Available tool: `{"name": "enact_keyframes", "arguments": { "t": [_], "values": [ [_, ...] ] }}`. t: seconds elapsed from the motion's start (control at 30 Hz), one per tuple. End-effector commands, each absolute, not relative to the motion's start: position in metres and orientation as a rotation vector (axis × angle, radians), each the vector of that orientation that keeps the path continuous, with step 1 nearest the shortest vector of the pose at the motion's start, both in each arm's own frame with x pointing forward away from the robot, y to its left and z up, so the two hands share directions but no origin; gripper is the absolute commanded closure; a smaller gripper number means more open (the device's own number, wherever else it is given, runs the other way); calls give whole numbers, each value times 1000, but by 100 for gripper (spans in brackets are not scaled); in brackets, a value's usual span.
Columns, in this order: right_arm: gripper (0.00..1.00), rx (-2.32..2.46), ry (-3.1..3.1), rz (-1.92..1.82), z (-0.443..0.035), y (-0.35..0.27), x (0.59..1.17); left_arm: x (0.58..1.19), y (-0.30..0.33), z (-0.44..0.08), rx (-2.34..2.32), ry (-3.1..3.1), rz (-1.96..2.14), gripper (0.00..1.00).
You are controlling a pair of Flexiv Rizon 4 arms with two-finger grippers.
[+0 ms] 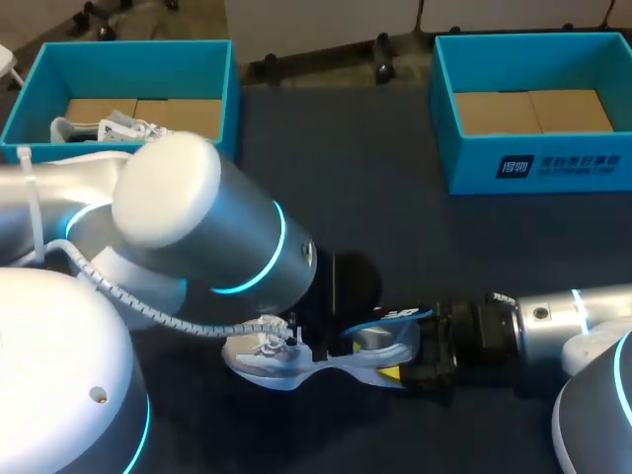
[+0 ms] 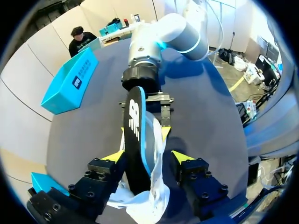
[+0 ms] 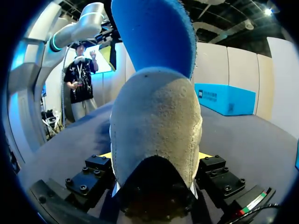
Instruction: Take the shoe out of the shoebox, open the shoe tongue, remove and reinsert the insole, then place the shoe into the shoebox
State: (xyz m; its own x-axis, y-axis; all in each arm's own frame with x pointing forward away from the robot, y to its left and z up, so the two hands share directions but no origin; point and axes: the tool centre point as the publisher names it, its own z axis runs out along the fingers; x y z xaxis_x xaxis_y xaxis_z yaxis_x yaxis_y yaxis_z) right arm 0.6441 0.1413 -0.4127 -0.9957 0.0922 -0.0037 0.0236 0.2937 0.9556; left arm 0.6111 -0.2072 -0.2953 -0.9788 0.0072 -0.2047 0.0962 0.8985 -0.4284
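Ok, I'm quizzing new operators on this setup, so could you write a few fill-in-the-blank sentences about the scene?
1. The right end effector is shut on the ____ end of the shoe.
2. The insole sticks up out of the shoe, and its fuzzy face is ____.
3. A second shoe lies in the ____ shoebox.

Missing words: heel; blue; left.

Head view overhead, 2 wrist views close, opposed, sharing shoe [image 1: 262, 355]
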Motion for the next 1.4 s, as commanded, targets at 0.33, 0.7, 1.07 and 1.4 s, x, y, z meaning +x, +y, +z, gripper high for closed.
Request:
{"name": "enact_keyframes", "arguments": {
  "t": [0.33,0.7,1.07,1.4],
  "values": [
    [100,111,2487,1823,-411,143,644,611,-220,-303,80,2805,-684,51],
    [100,111,2487,1823,-411,143,644,615,-230,-317,74,2811,-639,54],
    [100,111,2487,1823,-411,143,644,620,-233,-326,81,2781,-666,56],
    [100,111,2487,1823,-411,143,644,627,-240,-336,58,2753,-663,57]
  ]
}}
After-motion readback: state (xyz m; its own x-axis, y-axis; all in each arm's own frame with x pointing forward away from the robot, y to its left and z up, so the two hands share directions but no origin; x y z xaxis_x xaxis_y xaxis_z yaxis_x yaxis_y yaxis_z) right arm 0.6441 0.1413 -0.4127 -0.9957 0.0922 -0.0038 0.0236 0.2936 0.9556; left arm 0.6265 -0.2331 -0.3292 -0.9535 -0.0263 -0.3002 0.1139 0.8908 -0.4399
